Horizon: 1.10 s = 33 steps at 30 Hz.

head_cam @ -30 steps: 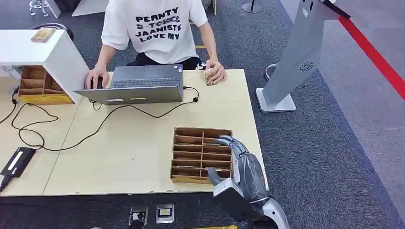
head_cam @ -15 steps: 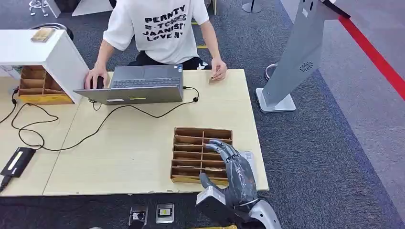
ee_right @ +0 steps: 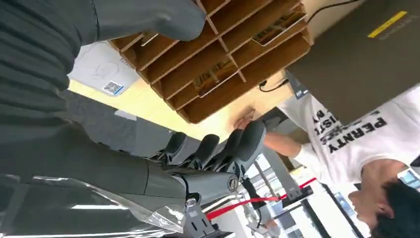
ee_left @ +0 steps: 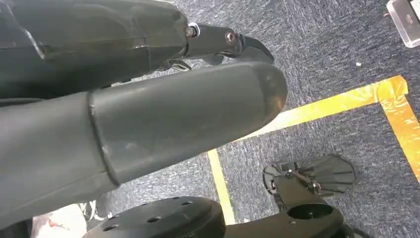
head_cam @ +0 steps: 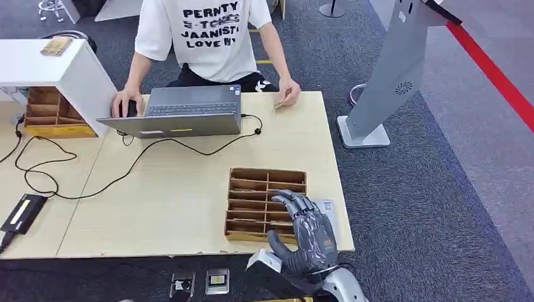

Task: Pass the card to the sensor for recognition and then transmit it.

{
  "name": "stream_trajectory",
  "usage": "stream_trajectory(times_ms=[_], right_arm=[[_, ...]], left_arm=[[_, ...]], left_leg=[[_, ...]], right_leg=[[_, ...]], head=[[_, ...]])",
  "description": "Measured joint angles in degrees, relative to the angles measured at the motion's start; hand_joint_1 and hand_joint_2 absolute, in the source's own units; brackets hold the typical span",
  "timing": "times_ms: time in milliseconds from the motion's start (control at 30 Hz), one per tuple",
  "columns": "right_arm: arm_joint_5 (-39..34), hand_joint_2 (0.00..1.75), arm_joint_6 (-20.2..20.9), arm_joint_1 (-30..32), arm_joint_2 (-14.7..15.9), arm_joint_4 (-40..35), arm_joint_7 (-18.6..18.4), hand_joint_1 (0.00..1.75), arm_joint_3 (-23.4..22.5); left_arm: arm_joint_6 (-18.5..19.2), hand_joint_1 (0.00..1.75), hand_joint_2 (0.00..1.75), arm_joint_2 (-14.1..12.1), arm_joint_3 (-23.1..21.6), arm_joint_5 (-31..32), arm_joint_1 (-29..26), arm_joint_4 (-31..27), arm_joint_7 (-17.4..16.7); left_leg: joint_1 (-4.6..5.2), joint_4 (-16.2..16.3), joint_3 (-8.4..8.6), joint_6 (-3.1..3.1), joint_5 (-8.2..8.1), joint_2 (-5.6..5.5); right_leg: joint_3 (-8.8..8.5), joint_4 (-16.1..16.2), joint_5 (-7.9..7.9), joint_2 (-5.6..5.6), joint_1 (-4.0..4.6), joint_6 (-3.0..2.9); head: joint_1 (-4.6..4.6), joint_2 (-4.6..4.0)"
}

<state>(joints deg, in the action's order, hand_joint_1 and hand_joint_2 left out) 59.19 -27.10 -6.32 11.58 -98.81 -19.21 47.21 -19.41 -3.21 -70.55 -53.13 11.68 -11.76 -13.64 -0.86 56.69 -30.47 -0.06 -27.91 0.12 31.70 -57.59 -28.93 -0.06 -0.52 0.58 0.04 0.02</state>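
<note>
A wooden compartment tray [head_cam: 252, 189] sits near the table's front right corner, with cards [ee_right: 215, 77] lying in some of its slots. A white sensor with a printed code [head_cam: 326, 206] lies flat on the table against the tray's right side, also seen as the white sensor [ee_right: 101, 69] in the right wrist view. My right hand [head_cam: 305, 236] hovers over the tray's near right corner, fingers [ee_right: 218, 148] spread and thumb [ee_right: 148, 17] apart, holding nothing. My left hand [ee_left: 148, 99] hangs over the carpet with nothing in it. A grey sensor stand [head_cam: 393, 69] rises from the floor right of the table.
A person sits at the far side behind a laptop [head_cam: 182, 110], one hand holding a small card [head_cam: 281, 102] at the table's far right. Cables cross the table to a black box [head_cam: 24, 212] at the left. A white shelf [head_cam: 56, 63] and another wooden tray [head_cam: 47, 113] stand far left.
My right hand has drawn back toward the table's near edge and a little left, uncovering the white sensor beside the tray. The person's hand with the small card has shifted slightly.
</note>
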Motion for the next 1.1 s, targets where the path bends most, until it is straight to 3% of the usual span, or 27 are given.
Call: stream_trajectory(times_ms=[267, 467, 800, 1100], right_arm=[[1.38, 1.75, 0.9, 0.0, 0.09, 0.76, -0.76, 0.68, 0.35], [2.34, 1.75, 1.25, -0.01, 0.11, 1.38, -1.11, 0.87, 0.63], [3.01, 1.75, 2.03, -0.18, 0.17, 2.25, -1.59, 0.89, 1.16], [2.07, 1.75, 2.69, -0.19, 0.17, 2.58, -1.46, 0.72, 1.25]], left_arm=[[-0.07, 0.0, 0.0, 0.0, 0.0, -0.17, -0.04, 0.0, 0.0], [-0.09, 0.0, 0.0, 0.0, 0.0, -0.26, -0.05, 0.0, 0.0], [-0.15, 0.0, 0.0, 0.0, 0.0, -0.04, -0.04, 0.0, 0.0], [-0.02, 0.0, 0.0, 0.02, 0.0, 0.74, 0.1, 0.0, -0.02]], left_leg=[[0.0, 0.0, 0.0, 0.0, 0.0, 0.0], [0.0, 0.0, 0.0, 0.0, 0.0, 0.0], [0.0, 0.0, 0.0, 0.0, 0.0, 0.0], [0.0, 0.0, 0.0, 0.0, 0.0, 0.0]], right_leg=[[0.0, 0.0, 0.0, 0.0, 0.0, 0.0], [0.0, 0.0, 0.0, 0.0, 0.0, 0.0], [0.0, 0.0, 0.0, 0.0, 0.0, 0.0], [0.0, 0.0, 0.0, 0.0, 0.0, 0.0]], head=[[0.0, 0.0], [0.0, 0.0], [0.0, 0.0], [0.0, 0.0]])
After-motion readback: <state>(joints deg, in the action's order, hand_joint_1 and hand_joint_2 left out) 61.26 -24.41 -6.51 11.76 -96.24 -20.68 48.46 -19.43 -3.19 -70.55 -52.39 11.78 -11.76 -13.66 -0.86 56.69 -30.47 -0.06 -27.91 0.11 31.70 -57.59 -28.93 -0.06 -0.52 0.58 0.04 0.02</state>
